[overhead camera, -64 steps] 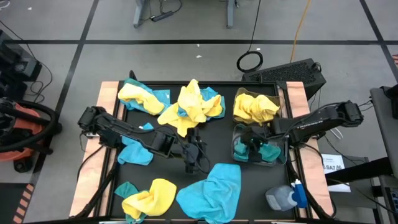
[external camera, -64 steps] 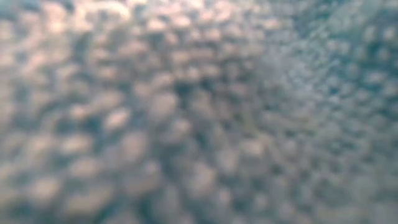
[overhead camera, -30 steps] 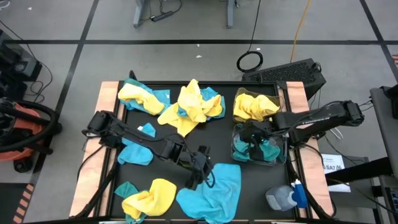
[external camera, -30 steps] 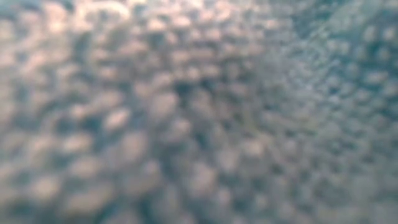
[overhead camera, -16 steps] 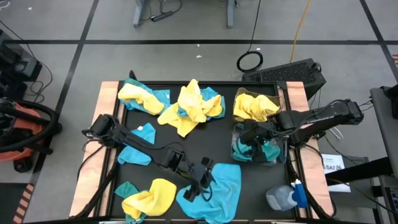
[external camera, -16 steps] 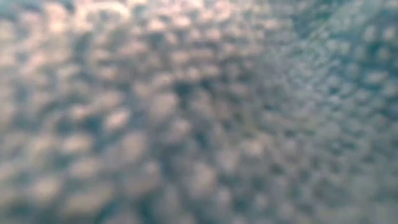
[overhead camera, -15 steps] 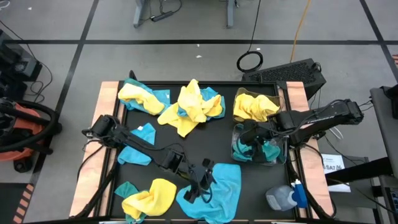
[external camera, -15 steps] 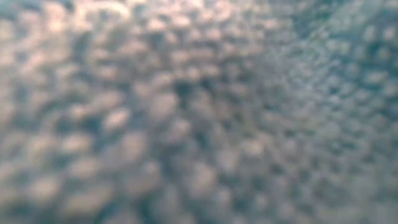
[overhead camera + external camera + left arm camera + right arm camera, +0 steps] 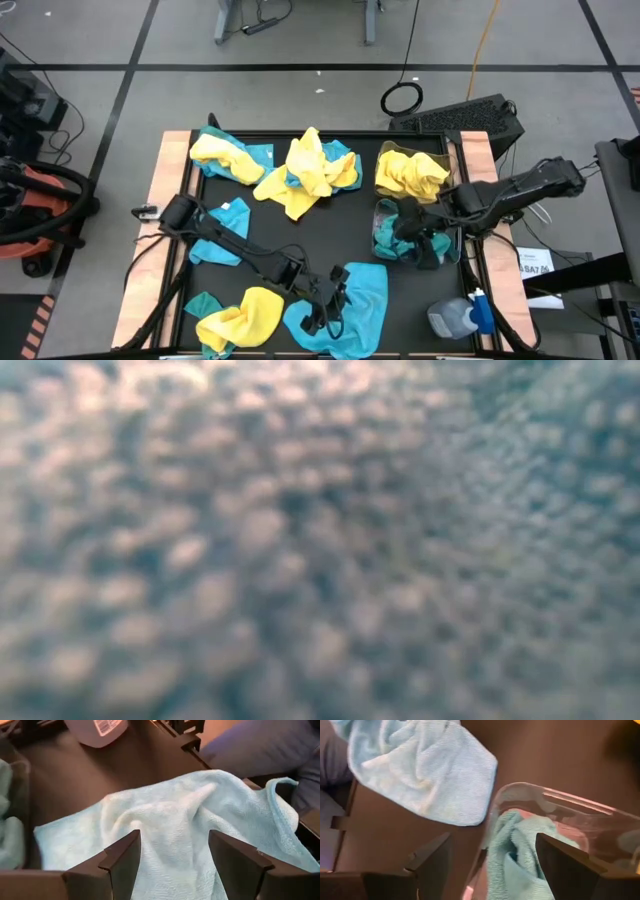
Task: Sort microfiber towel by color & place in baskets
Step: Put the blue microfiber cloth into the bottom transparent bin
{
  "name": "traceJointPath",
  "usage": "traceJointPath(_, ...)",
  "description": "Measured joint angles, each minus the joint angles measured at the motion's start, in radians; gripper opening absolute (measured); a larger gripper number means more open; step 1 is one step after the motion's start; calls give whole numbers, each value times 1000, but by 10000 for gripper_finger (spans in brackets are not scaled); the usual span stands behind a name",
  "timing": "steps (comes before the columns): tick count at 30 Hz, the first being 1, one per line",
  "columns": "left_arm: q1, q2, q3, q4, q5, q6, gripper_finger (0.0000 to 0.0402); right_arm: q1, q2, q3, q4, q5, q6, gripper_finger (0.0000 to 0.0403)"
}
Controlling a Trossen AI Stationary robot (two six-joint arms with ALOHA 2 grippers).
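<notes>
Dark counter (image 9: 300, 245): left gripper (image 9: 172, 862) has moved down onto large teal towel (image 9: 345, 310), fingers open astride fold, grasp next. Right gripper (image 9: 490, 862), open, over teal basket (image 9: 385, 245).

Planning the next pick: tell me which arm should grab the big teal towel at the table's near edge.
Left. The left hand hangs open right over the big teal towel; the right hand sits open at the basket holding teal towels.
</notes>
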Motion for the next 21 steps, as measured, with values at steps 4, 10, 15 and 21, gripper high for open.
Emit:
traceJointPath(4,-13,42,0,39,7,1,240,53,-8,0,1,0,42,277)
traceJointPath(10,-24,106,0,81,-5,8,255,145,-8,0,4,18,126,277)
traceJointPath(15,-29,159,-1,82,-17,7,300,227,-9,0,8,56,197,277)
traceJointPath(21,-34,183,2,74,-101,5,308,293,-9,0,12,56,254,277)
